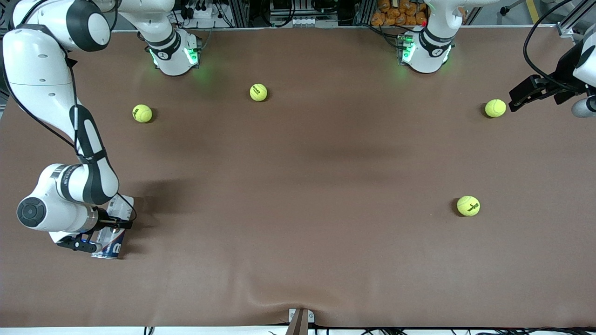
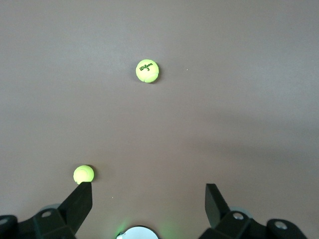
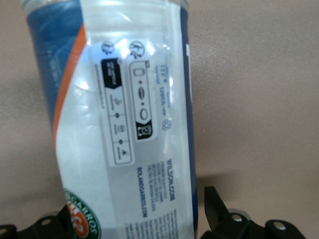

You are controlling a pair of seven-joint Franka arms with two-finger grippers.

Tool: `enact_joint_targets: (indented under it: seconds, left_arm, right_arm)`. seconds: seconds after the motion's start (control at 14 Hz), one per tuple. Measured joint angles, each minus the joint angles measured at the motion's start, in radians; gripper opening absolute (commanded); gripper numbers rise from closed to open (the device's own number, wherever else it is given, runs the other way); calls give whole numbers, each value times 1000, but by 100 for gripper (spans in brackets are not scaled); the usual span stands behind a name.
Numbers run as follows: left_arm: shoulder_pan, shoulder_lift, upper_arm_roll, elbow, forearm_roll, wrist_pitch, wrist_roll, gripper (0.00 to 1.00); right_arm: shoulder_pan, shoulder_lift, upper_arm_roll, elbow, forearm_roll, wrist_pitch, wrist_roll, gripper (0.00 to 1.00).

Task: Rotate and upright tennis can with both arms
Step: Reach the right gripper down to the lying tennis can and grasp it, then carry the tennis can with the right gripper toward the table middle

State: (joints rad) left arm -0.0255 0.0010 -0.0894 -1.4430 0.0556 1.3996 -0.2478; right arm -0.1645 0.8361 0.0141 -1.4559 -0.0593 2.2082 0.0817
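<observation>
The tennis can point(image 1: 111, 239), a clear tube with a white and dark-blue label, lies on the brown table at the right arm's end, near the front camera. My right gripper point(image 1: 95, 235) is down at the can with its jaws either side of it. In the right wrist view the can point(image 3: 129, 124) fills the space between the fingers. One finger point(image 3: 215, 209) stands a small gap off the can's side, and the other is mostly hidden by the can. My left gripper point(image 1: 524, 95) is open and empty, raised over the left arm's end of the table; it also shows in the left wrist view point(image 2: 148, 199).
Several yellow-green tennis balls lie on the table: one point(image 1: 142, 113) and another point(image 1: 258, 92) nearer the robot bases, one point(image 1: 495, 108) beside the left gripper, one point(image 1: 468, 205) nearer the front camera. Two balls point(image 2: 147, 70) point(image 2: 83, 174) show in the left wrist view.
</observation>
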Motion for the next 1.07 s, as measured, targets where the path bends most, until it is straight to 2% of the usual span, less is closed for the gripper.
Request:
enact_joint_targets:
  seconds: [0.07, 0.14, 0.21, 0.29, 0.43, 0.64, 1.07]
  left_arm:
    - [0, 0, 0, 0, 0, 0, 0, 100]
    - [0, 0, 0, 0, 0, 0, 0, 100]
    - [0, 0, 0, 0, 0, 0, 0, 100]
    - [0, 0, 0, 0, 0, 0, 0, 100]
    - [0, 0, -1, 0, 0, 0, 0, 100]
    - [-1, 0, -3, 0, 0, 0, 0, 100]
    - [-2, 0, -5, 0, 0, 0, 0, 100]
  right_arm:
    - [0, 0, 1, 2, 0, 0, -4, 100]
    - [0, 0, 2, 3, 0, 0, -13, 88]
    - [1, 0, 3, 4, 0, 0, -37, 68]
    - [0, 0, 3, 5, 0, 0, -81, 59]
    - [-1, 0, 2, 10, 0, 0, -166, 58]
    - [0, 0, 4, 28, 0, 0, -221, 63]
    - [31, 0, 27, 136, 1, -1, -474, 64]
